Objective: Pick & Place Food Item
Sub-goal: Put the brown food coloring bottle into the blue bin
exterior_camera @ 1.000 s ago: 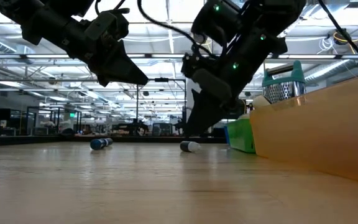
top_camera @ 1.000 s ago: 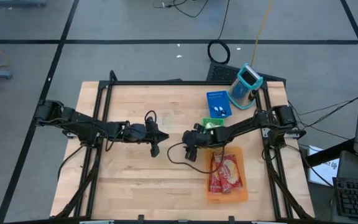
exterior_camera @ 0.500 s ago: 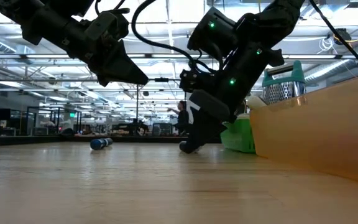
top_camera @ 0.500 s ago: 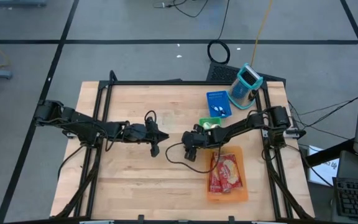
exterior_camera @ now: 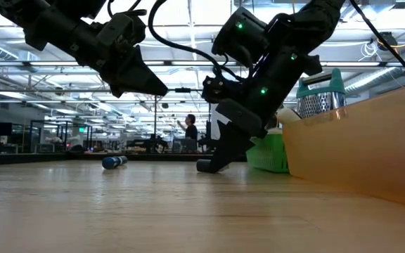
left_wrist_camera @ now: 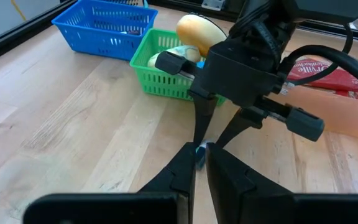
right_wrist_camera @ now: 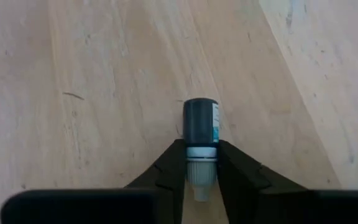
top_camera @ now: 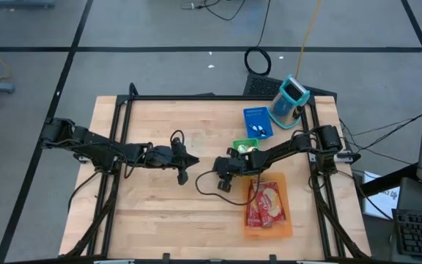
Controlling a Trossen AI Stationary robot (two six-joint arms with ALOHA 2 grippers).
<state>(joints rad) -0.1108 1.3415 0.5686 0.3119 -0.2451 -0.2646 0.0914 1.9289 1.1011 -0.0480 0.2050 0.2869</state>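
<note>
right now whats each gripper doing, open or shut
Left gripper: shut, holding nothing.
Right gripper: shut on the small bottle lying on the table.

On the worktop (top_camera: 152, 205) the right gripper (top_camera: 221, 174) sits near the middle, its jaws either side of a small bottle (right_wrist_camera: 200, 134) lying flat. Right of it a basket (top_camera: 242, 145) holds food; behind that stands a second basket (top_camera: 257, 123). In front lies a tray (top_camera: 286, 220) with packets (top_camera: 265, 204). The left gripper (top_camera: 182, 176) hovers to the left.
</note>
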